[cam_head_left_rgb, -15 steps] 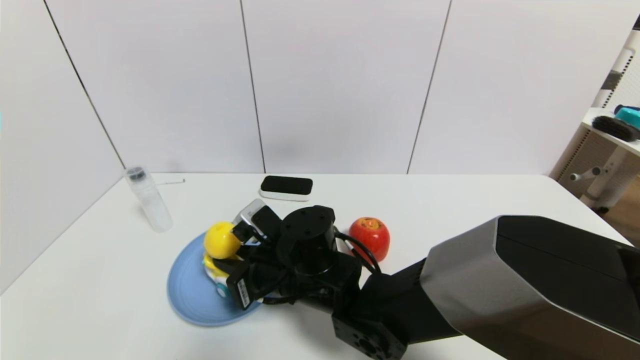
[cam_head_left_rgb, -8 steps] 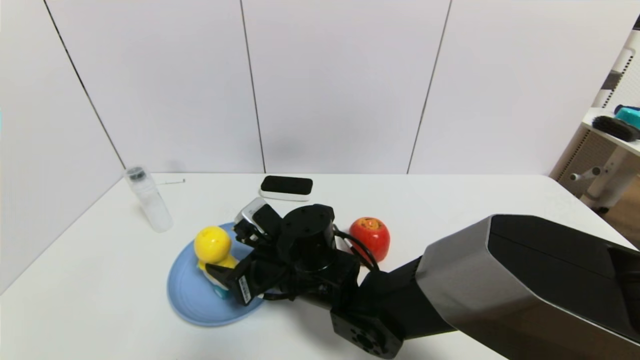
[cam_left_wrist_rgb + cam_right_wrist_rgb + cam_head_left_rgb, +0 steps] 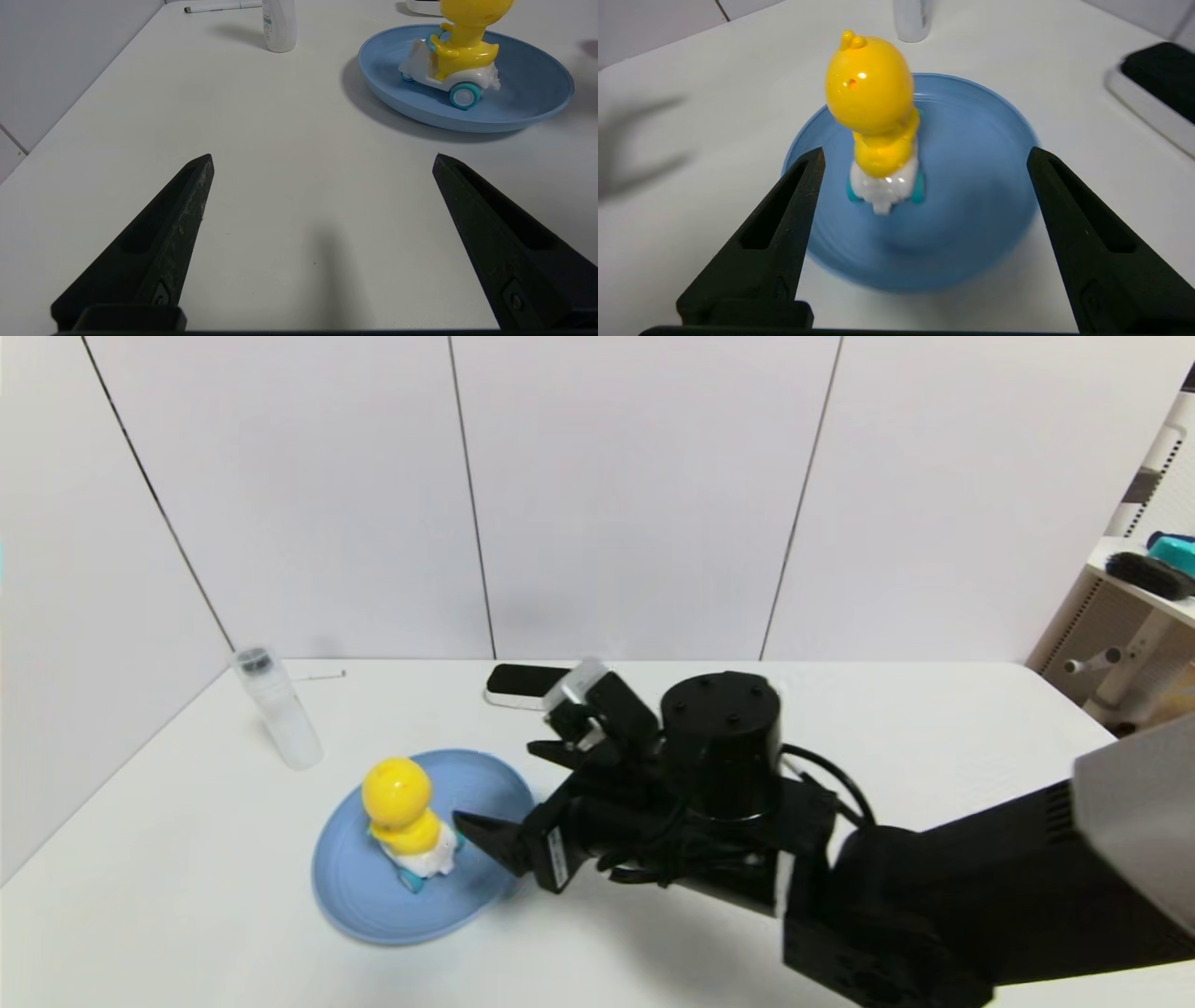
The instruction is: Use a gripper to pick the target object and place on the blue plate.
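Right gripper (image 3: 509, 793) spread wide, empty, above the right edge of the blue plate (image 3: 359, 905), clear of the toy duck (image 3: 403, 821). Duck upright on its wheels inside the plate, so placement looks done. Left gripper (image 3: 322, 158) spread too, parked low over bare table (image 3: 140, 93).
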`<state>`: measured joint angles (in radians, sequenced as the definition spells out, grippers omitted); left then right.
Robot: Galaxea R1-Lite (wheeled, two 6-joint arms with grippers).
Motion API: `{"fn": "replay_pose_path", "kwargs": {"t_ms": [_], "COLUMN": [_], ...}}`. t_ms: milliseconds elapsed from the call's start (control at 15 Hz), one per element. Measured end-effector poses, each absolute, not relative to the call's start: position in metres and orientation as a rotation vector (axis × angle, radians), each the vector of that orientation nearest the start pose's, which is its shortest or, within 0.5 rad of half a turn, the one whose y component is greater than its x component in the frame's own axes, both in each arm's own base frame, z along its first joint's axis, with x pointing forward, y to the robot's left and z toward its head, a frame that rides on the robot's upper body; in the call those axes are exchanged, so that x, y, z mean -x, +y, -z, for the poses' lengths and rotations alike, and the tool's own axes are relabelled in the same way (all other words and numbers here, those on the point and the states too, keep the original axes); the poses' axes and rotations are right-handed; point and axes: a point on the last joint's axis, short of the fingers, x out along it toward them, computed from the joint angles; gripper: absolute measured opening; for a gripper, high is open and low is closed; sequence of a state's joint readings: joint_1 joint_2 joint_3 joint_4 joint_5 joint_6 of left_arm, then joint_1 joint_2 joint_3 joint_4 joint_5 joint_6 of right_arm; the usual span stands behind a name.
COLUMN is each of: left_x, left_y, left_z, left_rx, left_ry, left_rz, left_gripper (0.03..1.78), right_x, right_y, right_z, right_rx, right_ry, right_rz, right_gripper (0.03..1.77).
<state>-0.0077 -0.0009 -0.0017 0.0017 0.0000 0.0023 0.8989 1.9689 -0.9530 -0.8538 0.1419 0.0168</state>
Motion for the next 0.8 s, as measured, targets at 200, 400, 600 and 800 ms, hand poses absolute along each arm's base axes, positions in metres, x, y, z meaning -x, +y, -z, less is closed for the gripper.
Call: {"fn": "replay_pose_path", "kwargs": {"t_ms": [200, 400, 600, 800], "left_x": [0.023, 0.023, 0.023, 0.023], "left_y": [0.0, 0.0, 0.0, 0.0], "left_z": [-0.076, -0.076, -0.076, -0.076], "left_rx": [-0.003, -0.003, -0.003, -0.003], "left_ry": [-0.001, -0.001, -0.001, -0.001], "left_rz": [0.008, 0.008, 0.008, 0.008], "left_gripper": [1.69, 1.69, 1.69, 1.69], "right_x": [-0.217, -0.201, -0.18, -0.149], "right_y": [0.238, 0.172, 0.101, 0.048], "right_z": [-0.182, -0.204, -0.21, -0.209], "right_rx": [0.036, 0.027, 0.007, -0.009], "right_ry": [0.152, 0.162, 0.153, 0.113], "right_rz": [-0.962, -0.84, -0.641, -0.435], "right_gripper": [1.57, 1.62, 1.65, 1.67]}}
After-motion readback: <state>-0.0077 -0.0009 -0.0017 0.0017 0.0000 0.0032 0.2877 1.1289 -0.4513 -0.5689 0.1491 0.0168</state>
